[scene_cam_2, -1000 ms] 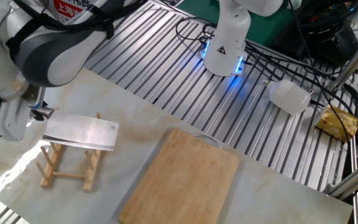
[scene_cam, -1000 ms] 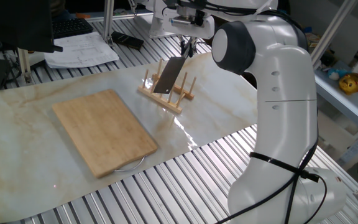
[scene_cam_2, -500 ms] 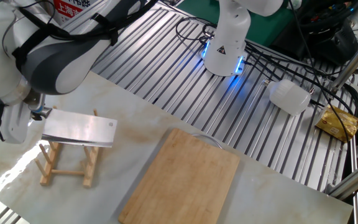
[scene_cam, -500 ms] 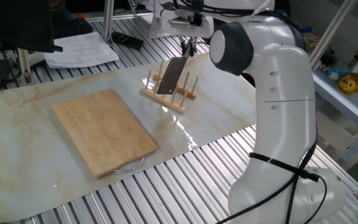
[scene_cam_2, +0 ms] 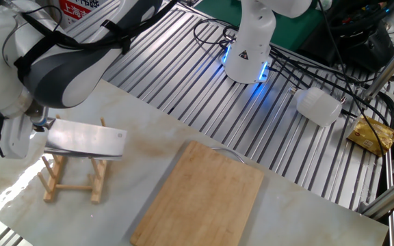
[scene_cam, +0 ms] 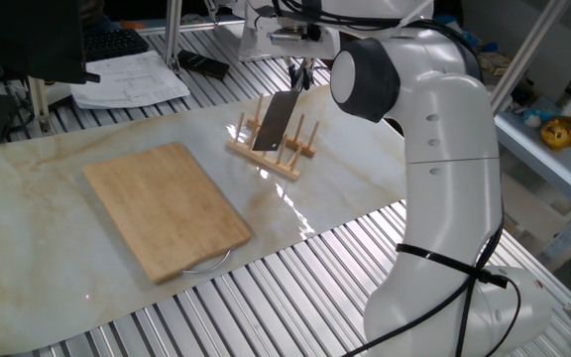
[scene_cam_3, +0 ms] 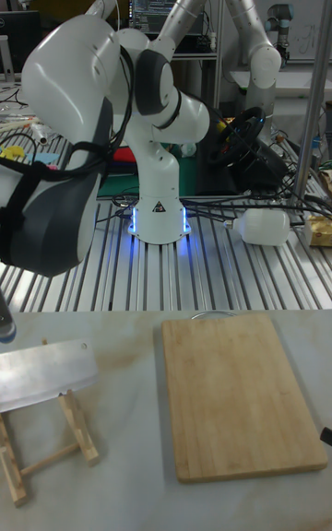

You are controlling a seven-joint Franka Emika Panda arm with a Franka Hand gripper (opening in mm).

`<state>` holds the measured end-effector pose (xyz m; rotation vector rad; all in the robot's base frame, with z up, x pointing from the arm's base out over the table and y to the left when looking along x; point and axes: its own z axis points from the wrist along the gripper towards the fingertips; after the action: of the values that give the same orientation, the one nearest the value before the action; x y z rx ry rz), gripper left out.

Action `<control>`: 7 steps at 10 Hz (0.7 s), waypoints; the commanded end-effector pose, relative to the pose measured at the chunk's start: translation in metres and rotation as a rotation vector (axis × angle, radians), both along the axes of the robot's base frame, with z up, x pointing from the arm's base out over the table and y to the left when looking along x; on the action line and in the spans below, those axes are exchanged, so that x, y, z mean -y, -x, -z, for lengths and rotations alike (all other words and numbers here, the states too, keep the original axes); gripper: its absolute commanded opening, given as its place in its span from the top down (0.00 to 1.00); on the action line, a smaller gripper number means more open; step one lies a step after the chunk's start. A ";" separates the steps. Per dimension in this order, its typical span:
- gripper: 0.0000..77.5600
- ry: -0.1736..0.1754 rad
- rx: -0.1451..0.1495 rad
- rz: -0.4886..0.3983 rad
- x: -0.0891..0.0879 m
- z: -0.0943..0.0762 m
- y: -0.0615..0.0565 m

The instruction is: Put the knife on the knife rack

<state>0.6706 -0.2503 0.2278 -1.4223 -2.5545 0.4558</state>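
One fixed view: arm holds knife (scene_cam: 273, 121) above knife rack (scene_cam: 276, 156).

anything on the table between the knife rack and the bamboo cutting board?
Nothing. In the other fixed view, only bare marble tabletop separates the knife rack from the cutting board; the tall fixed view agrees.

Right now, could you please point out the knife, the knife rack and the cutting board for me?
knife (scene_cam_2: 86, 141): the other fixed view, middle of the broad steel blade.
knife rack (scene_cam_2: 53, 182): the other fixed view, a wooden upright peg below the blade.
cutting board (scene_cam: 165, 206): one fixed view, centre of the bamboo top face.
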 end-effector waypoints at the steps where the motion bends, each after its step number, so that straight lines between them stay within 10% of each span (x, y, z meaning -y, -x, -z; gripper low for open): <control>1: 0.98 -0.005 -0.005 -0.017 0.001 -0.002 -0.001; 7: 0.98 0.019 -0.009 -0.029 0.001 -0.001 -0.001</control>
<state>0.6707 -0.2502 0.2256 -1.3845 -2.5673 0.4627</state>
